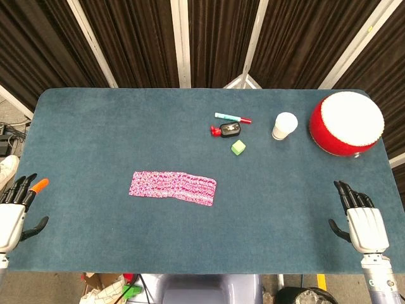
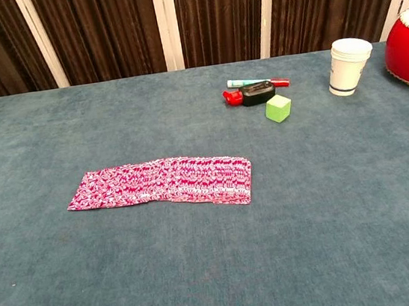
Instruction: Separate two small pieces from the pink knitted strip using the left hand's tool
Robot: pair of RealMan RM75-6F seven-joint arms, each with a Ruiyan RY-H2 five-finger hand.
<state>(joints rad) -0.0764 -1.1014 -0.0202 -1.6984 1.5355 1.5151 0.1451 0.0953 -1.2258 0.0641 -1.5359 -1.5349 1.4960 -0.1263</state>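
Observation:
The pink knitted strip lies flat and whole on the blue table, left of centre; the chest view shows the strip too. My left hand hovers at the table's front left corner, well left of the strip, with straight fingers and the thumb spread. An orange tool tip sits on the end of one of those fingers. My right hand hovers at the front right corner, fingers straight and the thumb apart, holding nothing. Neither hand appears in the chest view.
At the back right stand a white paper cup and a red drum with a white top. Left of the cup lie a teal and red pen, a small black and red object and a green cube.

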